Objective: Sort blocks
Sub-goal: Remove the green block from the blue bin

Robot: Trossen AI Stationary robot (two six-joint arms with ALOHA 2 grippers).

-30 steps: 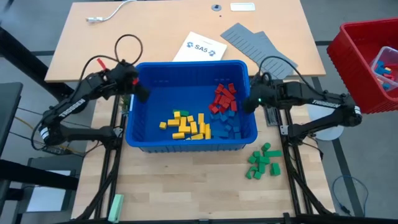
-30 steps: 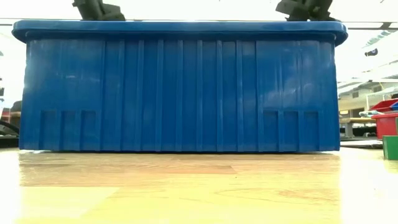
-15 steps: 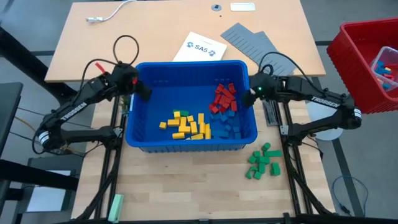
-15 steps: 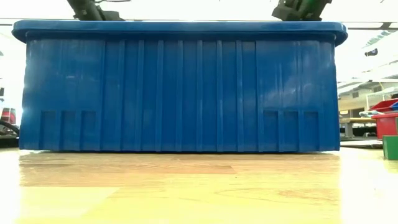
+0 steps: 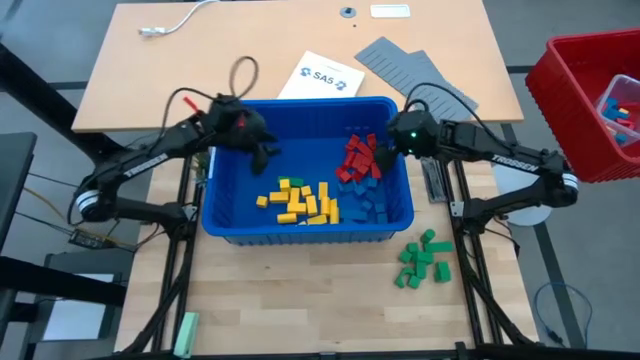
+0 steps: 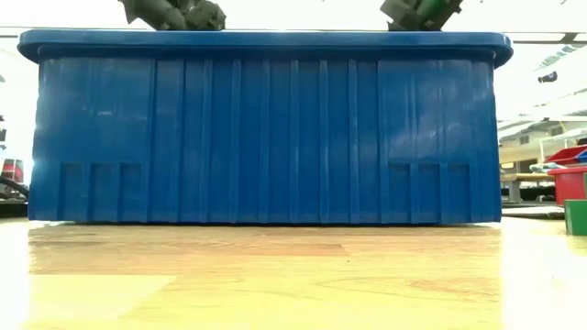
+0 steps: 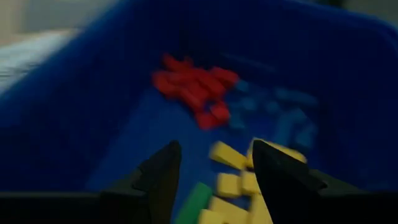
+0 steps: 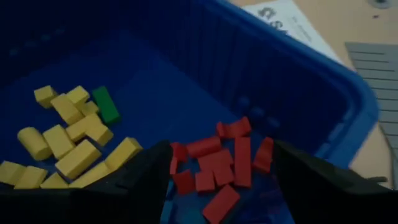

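Observation:
A blue bin stands mid-table. On its floor lie yellow blocks with a green one among them, red blocks and blue blocks. More green blocks lie on the table by the bin's near right corner. My left gripper hangs open over the bin's far left part, above the yellow blocks, with nothing between its fingers. My right gripper hangs open inside the bin's far right corner, above the red blocks. In the low view the bin's front wall hides the blocks.
A red bin with loose blocks stands off the table's right side. Grey ridged panels, a printed sheet and a white cable lie behind the blue bin. A pale green bar lies at the near left.
My left gripper has swung from the bin's left rim toward the right, in over the bin, and has turned toward the yellow blocks. My right gripper has moved from the bin's right rim a little toward the far left, toward the red blocks. The blocks have stayed put.

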